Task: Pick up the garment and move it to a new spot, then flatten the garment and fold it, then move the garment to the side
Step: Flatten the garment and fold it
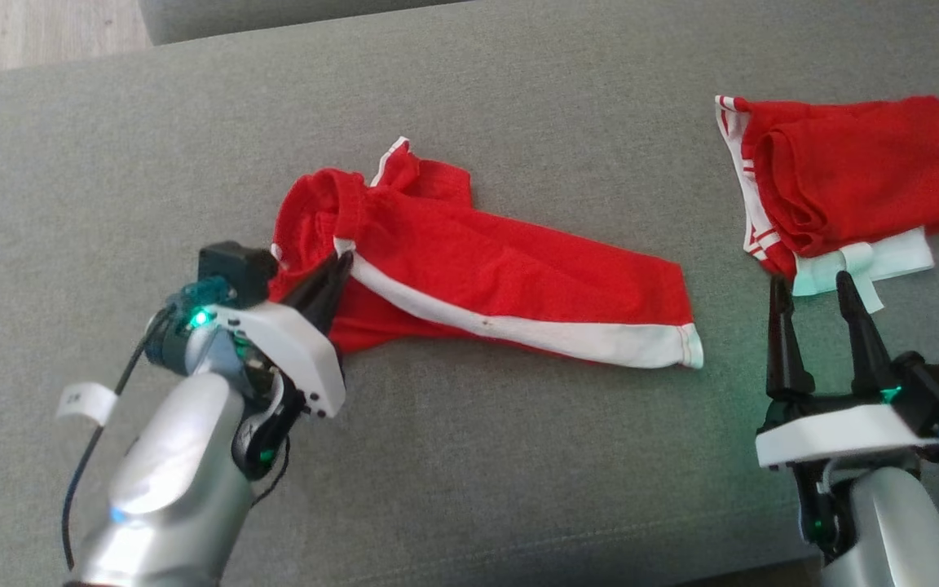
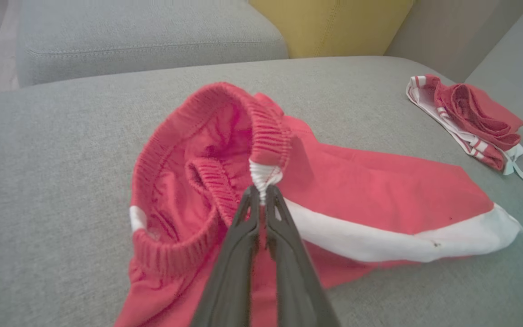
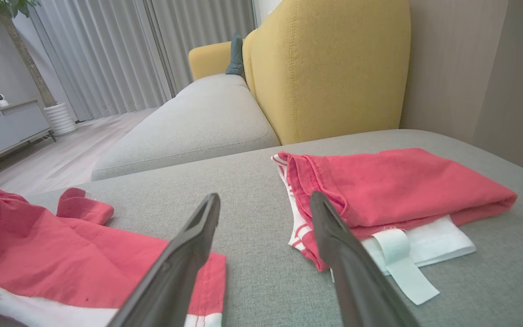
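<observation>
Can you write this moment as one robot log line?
left gripper: shut on crumpled red shorts with white stripe | right gripper: open, empty | folded red garment: at right

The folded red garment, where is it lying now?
The folded red garment lies at the head view's upper right on the grey cushion, at the tips of the open right gripper, apart from the red shorts that the left gripper pinches.

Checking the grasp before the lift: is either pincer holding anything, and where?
The left pincer is shut on the red shorts at the waistband's white stripe. The right pincer is open, holding nothing.
</observation>
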Robot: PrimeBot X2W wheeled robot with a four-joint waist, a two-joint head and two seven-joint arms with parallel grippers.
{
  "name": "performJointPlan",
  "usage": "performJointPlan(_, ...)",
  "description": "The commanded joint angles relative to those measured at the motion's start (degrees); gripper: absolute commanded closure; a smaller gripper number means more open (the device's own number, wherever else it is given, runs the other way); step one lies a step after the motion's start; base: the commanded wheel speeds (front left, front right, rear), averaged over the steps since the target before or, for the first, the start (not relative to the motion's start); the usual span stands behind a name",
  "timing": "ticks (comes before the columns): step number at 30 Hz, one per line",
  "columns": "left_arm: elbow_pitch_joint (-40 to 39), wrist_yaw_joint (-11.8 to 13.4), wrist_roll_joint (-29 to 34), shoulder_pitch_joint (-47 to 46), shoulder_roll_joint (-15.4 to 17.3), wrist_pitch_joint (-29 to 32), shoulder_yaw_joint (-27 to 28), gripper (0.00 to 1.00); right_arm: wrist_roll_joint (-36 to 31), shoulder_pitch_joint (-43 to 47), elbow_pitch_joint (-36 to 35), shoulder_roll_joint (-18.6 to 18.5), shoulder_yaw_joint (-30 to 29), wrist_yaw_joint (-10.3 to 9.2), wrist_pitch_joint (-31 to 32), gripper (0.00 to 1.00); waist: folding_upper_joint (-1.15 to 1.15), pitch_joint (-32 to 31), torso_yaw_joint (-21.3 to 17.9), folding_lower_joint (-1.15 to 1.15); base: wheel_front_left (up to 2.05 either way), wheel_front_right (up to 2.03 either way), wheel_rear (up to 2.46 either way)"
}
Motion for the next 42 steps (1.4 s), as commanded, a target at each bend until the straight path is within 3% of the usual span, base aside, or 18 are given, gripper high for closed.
performJointPlan(1,-1.7,-0.1,-0.2,-3.9,1.3,-0.9,1.7,1.00,-0.1,-2.1,-1.2,-0.3,1.4,-0.05,-0.4,0.00,0.00,0.0,0.1,0.00,0.00,0.00,0.00)
performJointPlan(7,-2.5,-0.2,-0.5,-4.2,2.3,-2.7,1.8,1.00,0.1,-1.3,1.1,-0.3,2.6,-0.05,-0.4,0.00,0.00,-0.2,0.3,0.00,0.00,0.00,0.00)
performJointPlan(17,-5.2,0.9,-0.6,-3.0,2.9,-3.8,1.8,1.00,4.9,-0.2,8.1,-0.3,12.0,-0.05,1.9,0.00,0.00,-0.3,1.1,0.00,0.00,0.00,0.00)
performJointPlan(28,-6.7,1.7,-0.8,-2.1,3.0,-3.7,1.2,1.00,10.3,-2.2,13.0,-0.3,15.8,-0.05,4.7,0.00,0.00,-0.2,1.8,0.00,0.00,0.00,0.00)
performJointPlan(42,-7.4,2.1,-1.1,-1.9,3.3,-3.5,0.2,1.00,11.1,-4.9,15.9,-0.3,17.9,-0.05,3.5,0.00,0.00,0.1,2.5,0.00,0.00,0.00,0.00)
